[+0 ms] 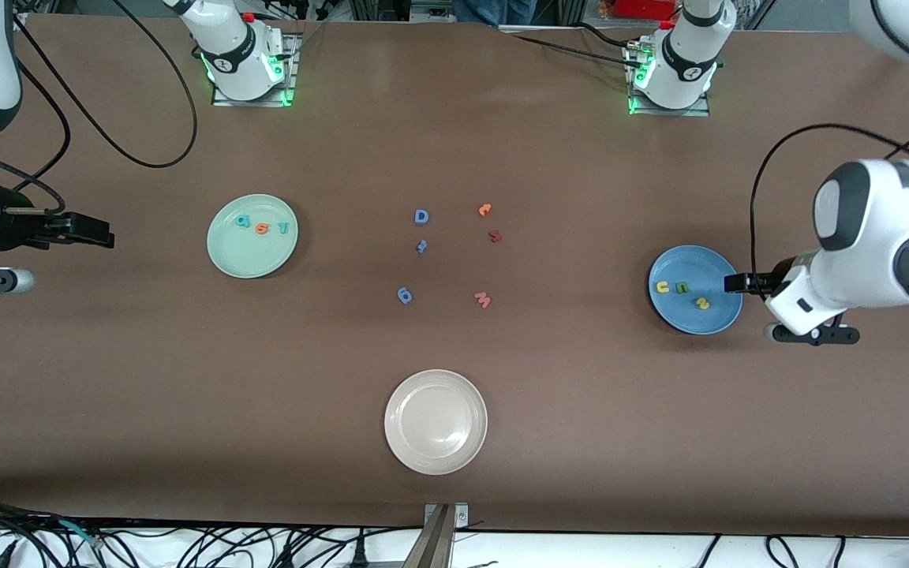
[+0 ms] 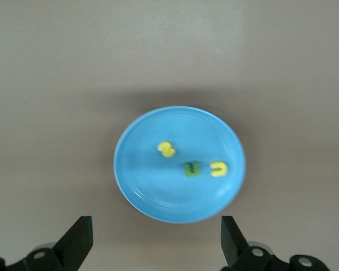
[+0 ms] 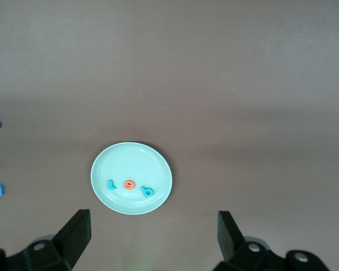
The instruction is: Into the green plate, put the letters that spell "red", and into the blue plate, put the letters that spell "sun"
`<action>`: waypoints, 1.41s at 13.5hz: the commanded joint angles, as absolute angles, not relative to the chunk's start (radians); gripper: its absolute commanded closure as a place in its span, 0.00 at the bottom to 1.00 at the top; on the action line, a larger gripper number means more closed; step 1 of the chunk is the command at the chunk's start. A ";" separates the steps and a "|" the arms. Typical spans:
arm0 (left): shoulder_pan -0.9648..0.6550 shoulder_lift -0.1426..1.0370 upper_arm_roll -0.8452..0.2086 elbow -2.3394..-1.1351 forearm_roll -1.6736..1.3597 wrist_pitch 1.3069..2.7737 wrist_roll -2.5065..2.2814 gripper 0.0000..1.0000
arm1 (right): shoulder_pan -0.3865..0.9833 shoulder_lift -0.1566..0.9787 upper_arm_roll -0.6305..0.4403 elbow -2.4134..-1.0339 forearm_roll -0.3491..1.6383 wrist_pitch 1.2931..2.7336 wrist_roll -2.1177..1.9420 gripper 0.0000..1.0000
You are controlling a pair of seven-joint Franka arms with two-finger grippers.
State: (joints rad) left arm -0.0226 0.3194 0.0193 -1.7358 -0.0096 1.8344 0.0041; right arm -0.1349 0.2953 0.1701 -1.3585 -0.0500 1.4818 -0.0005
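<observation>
Spread wide and empty, both pairs of fingers gripped nothing: the left gripper (image 1: 732, 283) hung over the rim of the blue plate (image 1: 715, 319), and the right gripper (image 1: 103, 234) waited over bare table (image 1: 454, 142) well apart from the green plate (image 1: 227, 256), toward the right arm's end. Taking the white plate (image 1: 403, 442) as the landmark, both coloured plates lay farther from the front camera than it, the green one toward the right arm's end and the blue one toward the left arm's end. On the green plate sat the teal d (image 1: 244, 222), the orange e (image 1: 262, 229) and the teal r (image 1: 282, 229); on the blue plate sat the yellow u (image 1: 662, 287), the green n (image 1: 682, 288) and the yellow s (image 1: 702, 303). By that count both words looked finished. Spare letters lay loose farther from the camera than the white plate, among them a blue D (image 1: 421, 216). Little risk remained: the left gripper hung so high above the blue plate's edge that a careless pull-away could not nudge the plate and tip a light foam letter out.
</observation>
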 commanded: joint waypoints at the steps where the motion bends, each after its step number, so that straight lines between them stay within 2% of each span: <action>1: -0.083 0.114 0.060 -1.871 -0.054 1.847 0.008 0.00 | -0.146 0.299 0.184 -1.344 -0.063 1.479 0.002 0.00; 5: -0.098 -0.008 0.064 -1.861 -0.057 1.795 0.006 0.00 | -0.146 0.299 0.184 -1.344 -0.063 1.477 0.002 0.01; 11: -0.097 -0.021 0.081 -1.757 0.021 1.724 0.008 0.00 | -0.146 0.299 0.184 -1.344 -0.063 1.479 0.002 0.00; 19: -0.092 -0.052 0.074 -1.730 0.009 1.718 0.009 0.00 | -0.149 0.301 0.183 -1.342 -0.058 1.479 0.002 0.00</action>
